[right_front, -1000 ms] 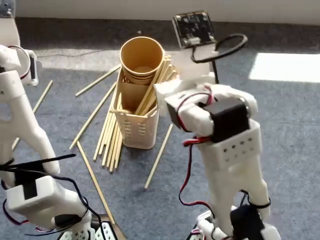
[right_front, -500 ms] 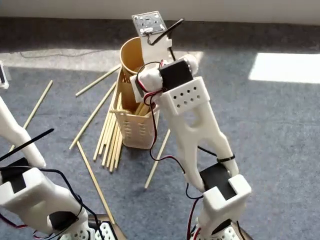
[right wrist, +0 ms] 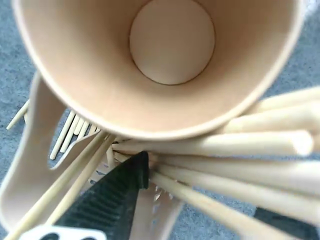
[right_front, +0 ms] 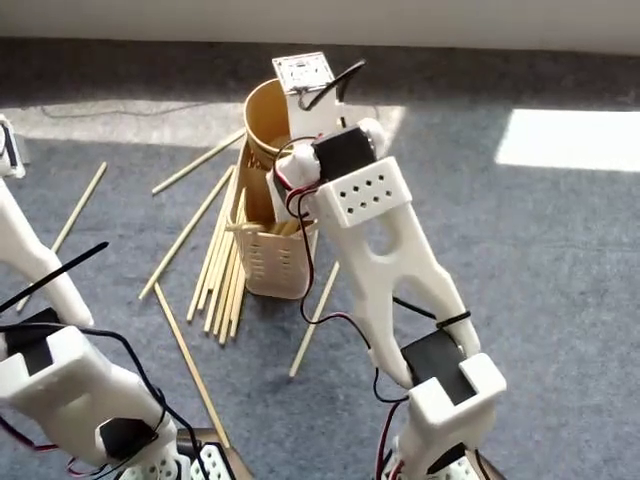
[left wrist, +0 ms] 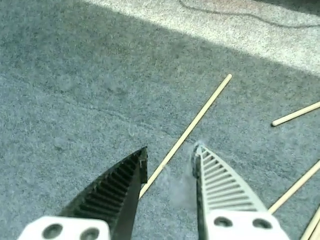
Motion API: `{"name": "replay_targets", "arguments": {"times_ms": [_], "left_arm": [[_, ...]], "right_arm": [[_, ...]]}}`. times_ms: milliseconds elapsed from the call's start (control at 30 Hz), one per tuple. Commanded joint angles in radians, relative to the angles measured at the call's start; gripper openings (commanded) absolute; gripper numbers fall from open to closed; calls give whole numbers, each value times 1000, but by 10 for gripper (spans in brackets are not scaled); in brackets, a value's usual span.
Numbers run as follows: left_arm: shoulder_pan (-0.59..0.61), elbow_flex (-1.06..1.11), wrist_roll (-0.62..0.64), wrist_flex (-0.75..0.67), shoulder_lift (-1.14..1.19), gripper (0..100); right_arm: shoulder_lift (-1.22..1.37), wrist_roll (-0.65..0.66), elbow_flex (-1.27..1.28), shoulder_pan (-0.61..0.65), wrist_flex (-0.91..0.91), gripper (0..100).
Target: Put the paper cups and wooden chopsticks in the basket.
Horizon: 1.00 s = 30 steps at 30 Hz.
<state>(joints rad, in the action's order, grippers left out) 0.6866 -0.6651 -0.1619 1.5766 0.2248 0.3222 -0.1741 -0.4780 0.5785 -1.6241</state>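
Possibly the right gripper, grip unclear, is risking tipping the basket by crowding its chopsticks beside the paper cup; the left gripper is hovering agape, empty, over a loose chopstick.

Daylit from the far side, glaring in 1 patch at the far-right edge of the carpet. Softly shaded nearer.

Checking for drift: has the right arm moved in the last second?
Yes. In the high view the right arm swung from beside the basket to above its paper cup.
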Motion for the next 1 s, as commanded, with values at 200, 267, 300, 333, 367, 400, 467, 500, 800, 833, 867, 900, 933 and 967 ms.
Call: {"name": "replay_targets", "arguments": {"times_ms": [200,267,300,333,367,400,467,500,800,833,867,900,933,967], "left_arm": [[-5,-2,6,-8,-10,179],[-5,-2,6,-8,-8,179],[-5,-2,6,-8,-8,179],[-5,-2,6,-8,-8,179],[-5,-1,6,-8,-8,179],[-4,-1,6,-8,-8,179],[-4,-1,6,-8,-8,179],[-5,-1,6,-8,-8,179],[-8,-1,6,-8,-7,179],[-8,-1,6,-8,-7,179],[-8,-1,6,-8,-7,179],[-8,-1,6,-8,-7,179],[-8,-1,6,-8,-7,179],[-8,-1,6,-8,-7,179]], "right_arm": [[76,60,48,13,1,17],[68,89,41,8,-4,2],[59,94,36,-4,-4,4],[42,95,19,-15,-5,4],[28,97,-4,-27,-18,4],[15,101,-28,-42,-42,4],[-7,129,-97,-70,-108,4],[-13,135,-143,-85,-139,4],[-145,166,-213,-232,-140,4],[-151,167,-213,-242,-140,4],[-159,176,-213,-251,-140,4],[-165,186,-213,-259,-142,4],[-173,190,-213,-266,-142,4],[-183,193,-213,-274,-142,4]]}}
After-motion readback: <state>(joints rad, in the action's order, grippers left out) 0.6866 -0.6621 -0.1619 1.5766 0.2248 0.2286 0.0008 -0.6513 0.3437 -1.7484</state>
